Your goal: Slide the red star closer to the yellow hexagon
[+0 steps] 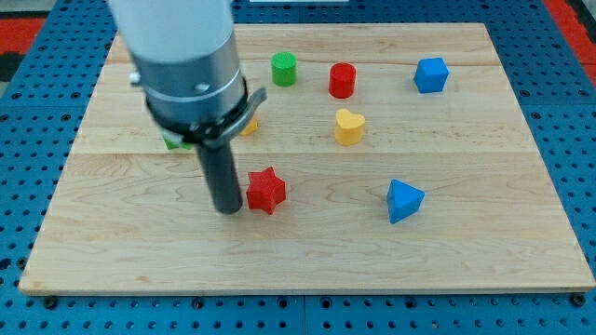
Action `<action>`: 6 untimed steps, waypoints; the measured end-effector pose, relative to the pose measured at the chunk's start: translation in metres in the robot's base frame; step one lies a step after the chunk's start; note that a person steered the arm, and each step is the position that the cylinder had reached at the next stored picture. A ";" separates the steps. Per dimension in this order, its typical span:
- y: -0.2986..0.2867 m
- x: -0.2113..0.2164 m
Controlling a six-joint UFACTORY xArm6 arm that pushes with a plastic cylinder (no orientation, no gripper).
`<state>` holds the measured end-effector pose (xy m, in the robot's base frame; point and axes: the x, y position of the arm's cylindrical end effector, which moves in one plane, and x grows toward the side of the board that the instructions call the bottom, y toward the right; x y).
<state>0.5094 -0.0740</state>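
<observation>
Red star (266, 191) flat, beside my tip (227, 210)

Tip (227, 210) on board (484, 251), just left of red star (266, 191), touching or nearly so. Toward view's top: green cylinder (284, 69), red cylinder (343, 80), blue cube (431, 74), left to right. Yellow heart (349, 127) below red cylinder. Blue triangle (403, 200) right of star. Behind rod: yellow block (250, 124), green block (174, 142) (both mostly hidden).

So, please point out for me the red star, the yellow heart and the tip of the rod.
red star (266, 190), camera view, on the middle of its top face.
yellow heart (349, 124), camera view, on its top face.
my tip (228, 208), camera view, on the rod's very lower end, just at the view's left of the star.
</observation>
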 end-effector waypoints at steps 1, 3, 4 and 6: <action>0.046 -0.004; 0.060 0.047; 0.063 -0.010; 0.074 -0.015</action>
<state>0.4940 0.0002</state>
